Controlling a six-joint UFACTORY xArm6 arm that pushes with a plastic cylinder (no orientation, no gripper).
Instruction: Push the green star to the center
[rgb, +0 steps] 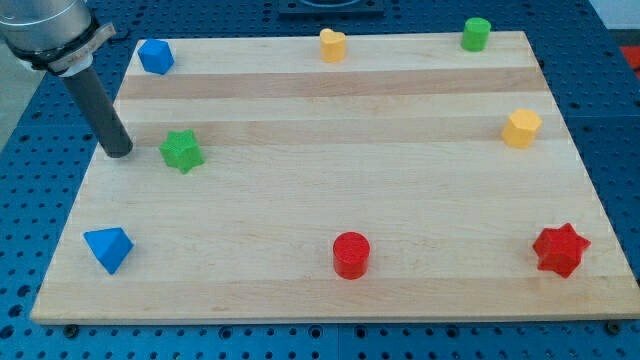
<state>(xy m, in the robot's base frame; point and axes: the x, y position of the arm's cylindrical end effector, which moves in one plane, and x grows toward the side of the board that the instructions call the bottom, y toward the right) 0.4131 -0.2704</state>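
Note:
The green star (181, 150) lies on the wooden board (330, 190) near the view's left edge, a little above mid-height. My tip (119, 153) stands just to the star's left, at about the same height, with a small gap between them. The dark rod rises from the tip toward the view's top left corner.
A blue block (155, 56) is at the top left and a blue block (108, 248) at the bottom left. A yellow heart (332, 45) and green cylinder (476, 34) sit along the top. A yellow hexagon (521, 128), red cylinder (351, 254) and red star (560, 249) lie to the right and bottom.

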